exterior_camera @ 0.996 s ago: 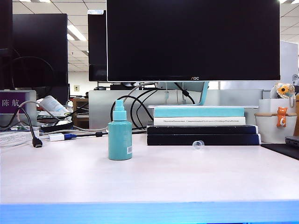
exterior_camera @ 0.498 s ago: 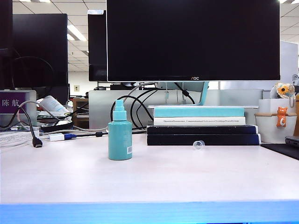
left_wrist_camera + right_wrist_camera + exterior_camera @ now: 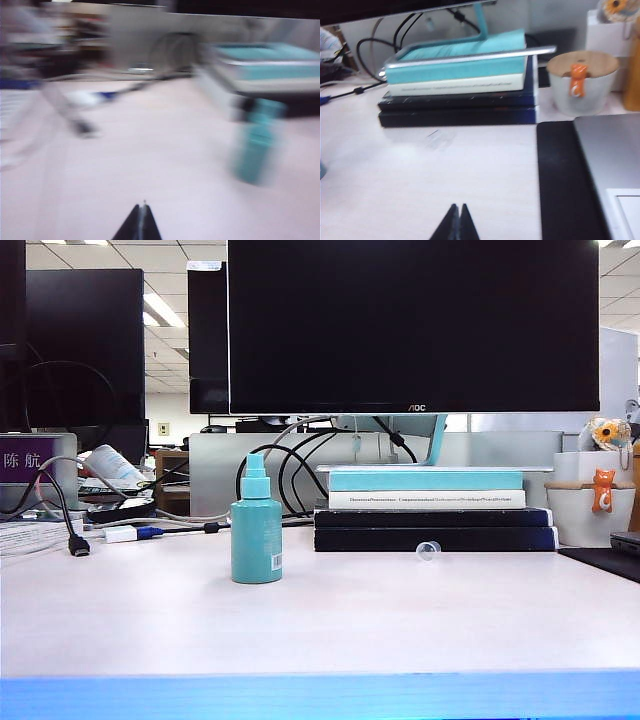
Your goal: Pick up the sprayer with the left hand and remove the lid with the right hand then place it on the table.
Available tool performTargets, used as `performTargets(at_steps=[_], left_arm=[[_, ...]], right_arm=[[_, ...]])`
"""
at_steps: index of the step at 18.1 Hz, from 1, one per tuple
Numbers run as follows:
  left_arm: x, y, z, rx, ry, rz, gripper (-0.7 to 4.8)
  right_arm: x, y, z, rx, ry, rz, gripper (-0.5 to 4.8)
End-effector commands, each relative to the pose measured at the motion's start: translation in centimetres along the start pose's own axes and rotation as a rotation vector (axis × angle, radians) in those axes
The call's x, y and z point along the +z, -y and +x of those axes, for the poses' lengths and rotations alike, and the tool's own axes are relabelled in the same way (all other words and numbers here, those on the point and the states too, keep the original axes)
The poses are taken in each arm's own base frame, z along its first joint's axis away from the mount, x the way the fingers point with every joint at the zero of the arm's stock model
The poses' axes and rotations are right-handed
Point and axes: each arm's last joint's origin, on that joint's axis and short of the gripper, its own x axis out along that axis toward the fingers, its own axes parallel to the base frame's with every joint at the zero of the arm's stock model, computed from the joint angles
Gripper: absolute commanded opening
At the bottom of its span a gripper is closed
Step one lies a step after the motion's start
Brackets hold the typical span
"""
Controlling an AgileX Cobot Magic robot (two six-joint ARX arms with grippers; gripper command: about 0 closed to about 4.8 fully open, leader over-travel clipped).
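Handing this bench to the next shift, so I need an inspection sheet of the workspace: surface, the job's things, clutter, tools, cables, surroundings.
Surface: table pale, bare in front, nothing spilled.
Job's things: sprayer upright, left of centre, nozzle bare; lid off, lying on the table before the book stack.
Clutter: book stack behind; white cup with orange cat figure far right; black mat and laptop at right.
Tools: left tool shut, empty, short of the sprayer, its view blurred; right tool shut, empty, short of the lid.
Cables: black cables loop behind the sprayer; plug at left.
Surroundings: monitor above the books.
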Motion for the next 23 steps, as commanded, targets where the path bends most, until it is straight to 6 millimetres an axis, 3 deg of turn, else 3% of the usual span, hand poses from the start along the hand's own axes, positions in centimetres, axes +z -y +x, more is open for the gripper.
performTargets(at_steps=[1,5,9,15,16,23], left_arm=[[0.3,-1.1,0.0,0.119,0.028,-0.013,-0.05],[0.5,-2.3,0.0,0.246,0.062,-0.022,-0.05],[-0.4,-3.6,0.1,0.382,0.088,-0.025,-0.05],[-0.2,-3.6,0.1,0.378,0.108,-0.025,-0.05],[-0.2,-3.6,0.1,0.378,0.109,-0.024,-0.05],[-0.3,-3.5,0.1,0.339,0.097,-0.023,-0.05]], right_arm=[[-0.1,0.4,0.0,-0.042,0.007,0.006,-0.06],[-0.6,1.1,0.0,-0.112,-0.043,0.009,-0.06],[-0.6,0.8,0.0,0.01,-0.062,0.013,-0.06],[-0.6,0.8,0.0,-0.014,-0.061,0.012,-0.06],[-0.6,1.0,0.0,-0.09,-0.046,0.01,-0.06],[-0.5,1.0,0.0,-0.086,-0.045,0.01,-0.05]])
